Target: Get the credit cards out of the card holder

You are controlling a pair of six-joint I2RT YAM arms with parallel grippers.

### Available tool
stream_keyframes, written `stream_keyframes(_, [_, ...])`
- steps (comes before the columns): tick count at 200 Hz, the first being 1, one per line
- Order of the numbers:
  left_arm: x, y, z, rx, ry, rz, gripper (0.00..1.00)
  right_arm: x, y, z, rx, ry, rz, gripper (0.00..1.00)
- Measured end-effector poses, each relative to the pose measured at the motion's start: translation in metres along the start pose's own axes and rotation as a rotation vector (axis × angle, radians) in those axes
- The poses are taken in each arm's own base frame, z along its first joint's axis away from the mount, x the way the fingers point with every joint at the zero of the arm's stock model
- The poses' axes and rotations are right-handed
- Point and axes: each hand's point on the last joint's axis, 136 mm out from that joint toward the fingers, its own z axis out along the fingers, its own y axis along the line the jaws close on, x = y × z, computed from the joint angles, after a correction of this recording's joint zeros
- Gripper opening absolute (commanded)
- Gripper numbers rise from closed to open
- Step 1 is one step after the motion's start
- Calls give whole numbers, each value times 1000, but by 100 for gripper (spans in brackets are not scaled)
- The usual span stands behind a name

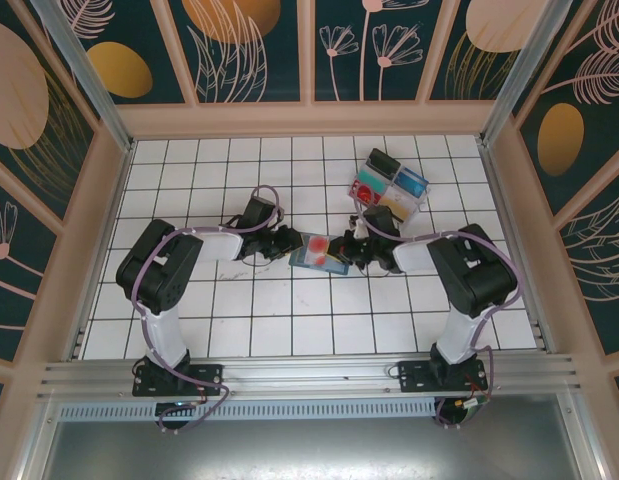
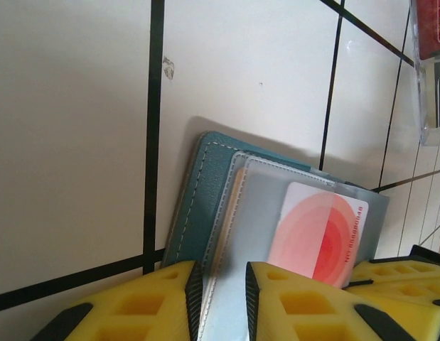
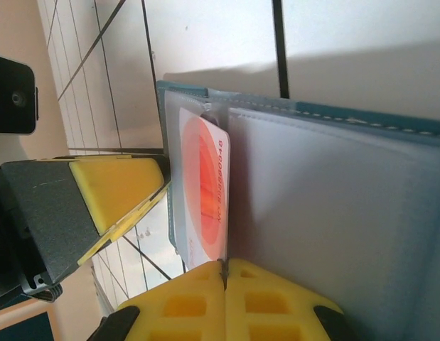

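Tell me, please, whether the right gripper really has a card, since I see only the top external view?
Observer: In the right wrist view the right gripper is closed, its fingers meeting on the edge of the red-and-white card.
Operator: Is that card out of the card holder?
Observer: No. The left wrist view shows it lying on the inner sleeves of the open card holder, one edge apparently tucked in.
Operator: And the left gripper?
Observer: The left gripper is still part open, with the card holder's edge between its yellow fingers.

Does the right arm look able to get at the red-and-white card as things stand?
Probably yes: nothing blocks it; the right gripper seems shut on the edge of the red-and-white card.
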Motion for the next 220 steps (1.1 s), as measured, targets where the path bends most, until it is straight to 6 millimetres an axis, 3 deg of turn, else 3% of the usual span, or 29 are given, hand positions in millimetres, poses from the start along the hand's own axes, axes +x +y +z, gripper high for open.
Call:
stream_keyframes(63, [2, -2, -1, -11, 24, 13, 29, 3, -2, -25, 19, 1, -20, 0])
stream_keyframes(100, [-1, -16, -4, 17, 47, 33, 40, -1, 11, -52, -6, -37, -85, 0])
stream_keyframes(140, [-4, -46, -15, 122, 70, 76, 62, -5, 24, -71, -45, -52, -159, 0])
stream_keyframes(177, [-10, -96, -49, 304, 46, 162, 86, -5, 43, -76, -118, -17, -195, 0])
stream_keyframes(197, [-14, -118, -68, 397, 21, 204, 91, -9, 60, -79, -173, -13, -230, 0])
stream_keyframes(220, [-16, -128, -79, 454, 9, 227, 92, -13, 76, -84, -232, -14, -262, 0])
